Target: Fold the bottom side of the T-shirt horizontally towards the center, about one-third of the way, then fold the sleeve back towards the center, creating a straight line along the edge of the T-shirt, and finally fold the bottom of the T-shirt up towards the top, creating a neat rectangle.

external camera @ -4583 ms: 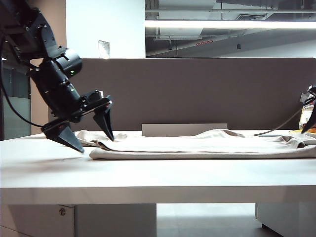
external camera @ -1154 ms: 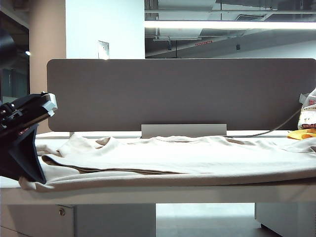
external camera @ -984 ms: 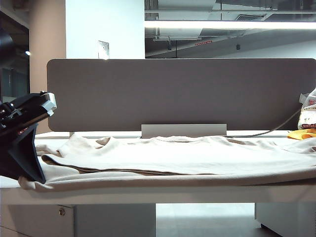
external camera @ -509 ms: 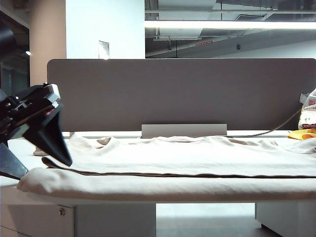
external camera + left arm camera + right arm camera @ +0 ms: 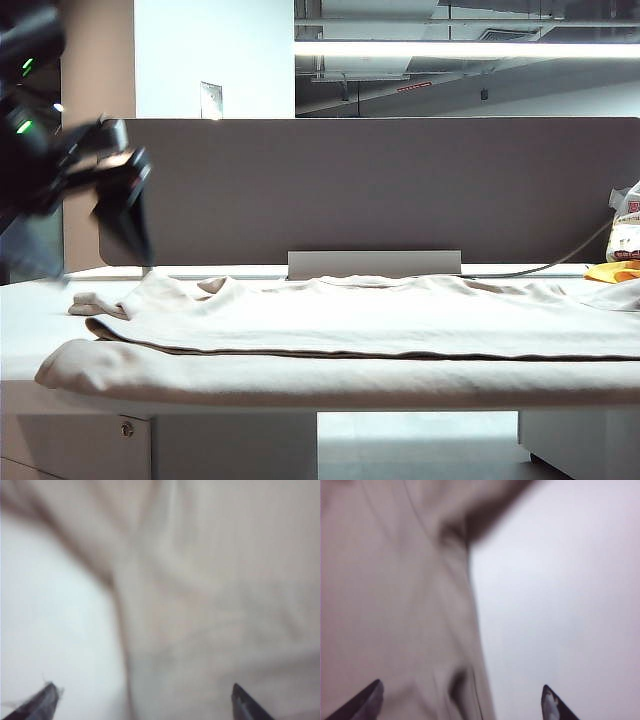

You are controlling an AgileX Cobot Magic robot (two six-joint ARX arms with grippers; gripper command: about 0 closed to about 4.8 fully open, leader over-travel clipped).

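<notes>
First lengthwise fold laid on the T-shirt [image 5: 340, 330]; left gripper [image 5: 142, 702] and right gripper [image 5: 460, 700] are held above it, jaws wide and empty; the sleeve fold is judged next.

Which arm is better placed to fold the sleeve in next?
Probably the left. The left gripper hangs open just above the sleeve at the T-shirt's left end. The right gripper, also open, is out of the exterior view.
</notes>
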